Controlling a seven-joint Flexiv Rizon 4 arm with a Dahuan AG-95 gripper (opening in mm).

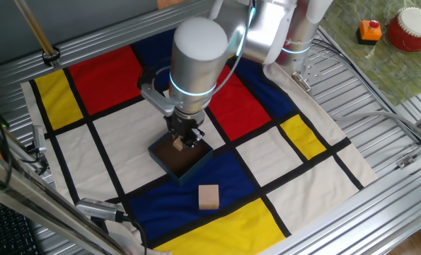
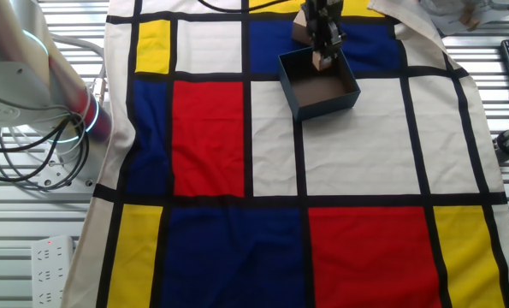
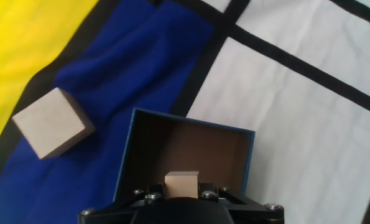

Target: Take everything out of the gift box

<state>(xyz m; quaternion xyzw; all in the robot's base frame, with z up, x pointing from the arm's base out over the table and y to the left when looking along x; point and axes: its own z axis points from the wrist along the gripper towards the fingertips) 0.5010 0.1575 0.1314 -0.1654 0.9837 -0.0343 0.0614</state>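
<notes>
The gift box [image 1: 190, 166] is a small dark blue box with a brown inside; it sits on the cloth and also shows in the other fixed view [image 2: 322, 101] and the hand view [image 3: 144, 149]. My gripper [image 1: 184, 139] is over the box, shut on a tan wooden block [image 3: 181, 184], which also shows in one fixed view [image 1: 177, 144] and the other fixed view [image 2: 321, 60]. The block is held well above the box's rim. A second tan block [image 1: 209, 197] lies on the blue cloth outside the box, also in the hand view [image 3: 50, 122].
The checked cloth [image 1: 267, 152] covers the slatted metal table. A red drum [image 1: 411, 30] and an orange object [image 1: 369, 30] stand at the far right. Cables and a power strip [image 2: 50, 257] lie at the table's left side in the other fixed view.
</notes>
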